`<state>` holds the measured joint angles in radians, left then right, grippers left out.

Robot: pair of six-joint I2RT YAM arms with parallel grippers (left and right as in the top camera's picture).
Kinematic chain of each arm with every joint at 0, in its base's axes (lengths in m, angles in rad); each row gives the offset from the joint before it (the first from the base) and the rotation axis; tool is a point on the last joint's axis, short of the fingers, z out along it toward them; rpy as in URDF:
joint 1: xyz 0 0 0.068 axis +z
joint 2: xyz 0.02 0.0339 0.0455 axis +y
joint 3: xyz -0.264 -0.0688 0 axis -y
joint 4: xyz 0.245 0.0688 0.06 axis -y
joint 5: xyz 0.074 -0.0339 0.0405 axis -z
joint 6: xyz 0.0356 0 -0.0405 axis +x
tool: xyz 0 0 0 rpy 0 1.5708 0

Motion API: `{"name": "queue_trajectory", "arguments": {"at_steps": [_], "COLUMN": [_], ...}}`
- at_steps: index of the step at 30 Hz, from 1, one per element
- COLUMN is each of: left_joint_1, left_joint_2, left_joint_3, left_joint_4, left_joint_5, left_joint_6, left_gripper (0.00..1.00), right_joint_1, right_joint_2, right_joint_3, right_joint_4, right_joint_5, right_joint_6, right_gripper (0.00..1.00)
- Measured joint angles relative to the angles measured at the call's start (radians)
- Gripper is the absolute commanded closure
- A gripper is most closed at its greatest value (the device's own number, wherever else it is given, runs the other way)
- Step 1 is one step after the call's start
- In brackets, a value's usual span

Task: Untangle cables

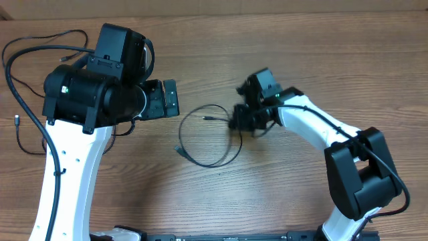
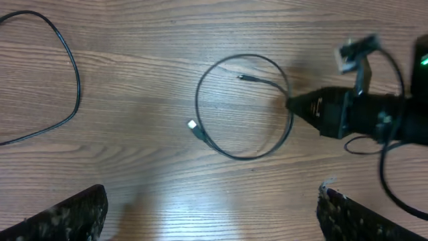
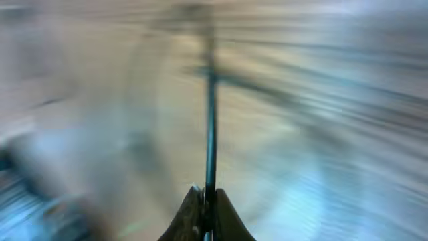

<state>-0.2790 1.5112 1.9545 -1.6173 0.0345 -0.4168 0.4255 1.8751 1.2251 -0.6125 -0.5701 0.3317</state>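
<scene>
Left hand (image 1: 164, 99): fingers spread wide, gripping nothing; hangs over the worktop (image 1: 281, 194), left of the looped cable (image 1: 182, 134).
Left hand, own camera (image 2: 210, 201): two dark finger pads (image 2: 67, 214) in the bottom corners, well apart, bare wood between them.
Left arm pose: white link rises from the near edge up the left side; black wrist turned toward centre.
Far-left cord (image 1: 16, 122): thin, small plug tip, at the worktop's left edge; seen from overhead only.
Second cable (image 2: 78, 87): thin black curve on the wood, left of the ring and apart from it. Clear in the left wrist view; from overhead the left arm covers that patch. Cannot tell if it joins the far-left cord.
Looped cable, lie: one open ring flat at mid-worktop between the hands. Pale plug (image 2: 192, 124) at its lower left; metal tip (image 2: 241, 77) inside the ring.
Right hand (image 1: 235, 122): fingers pressed together, pinching the looped cable at the ring's right edge (image 2: 291, 104).
Right wrist view: heavy motion blur; only the closed fingertips (image 3: 204, 201) and a thin dark cord running straight up from them.
Right arm pose: black base link near the right corner, white forearm slanting up-left, wrist low over the wood.
Writing: pale tag (image 2: 351, 53) above the right hand; print too blurred to read.
</scene>
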Motion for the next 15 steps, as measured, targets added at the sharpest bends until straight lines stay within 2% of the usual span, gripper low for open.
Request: {"name": "queue_trajectory", "arguments": {"at_steps": [8,15], "left_joint_1": [0.0,0.0], "left_joint_2": [0.0,0.001], "left_joint_3": [0.0,0.0], "left_joint_4": [-0.001,0.063], "left_joint_5": [0.0,0.0], "left_joint_6": [0.0,-0.051], "left_gripper": [0.01,0.01], "right_joint_1": [0.0,0.0], "right_joint_2": [0.0,-0.034], "right_joint_3": [0.105,0.123], "right_joint_4": [0.117,0.12], "right_joint_5": [-0.636,-0.787], "right_joint_6": [-0.048,-0.049], "right_gripper": [0.96,0.96]}}
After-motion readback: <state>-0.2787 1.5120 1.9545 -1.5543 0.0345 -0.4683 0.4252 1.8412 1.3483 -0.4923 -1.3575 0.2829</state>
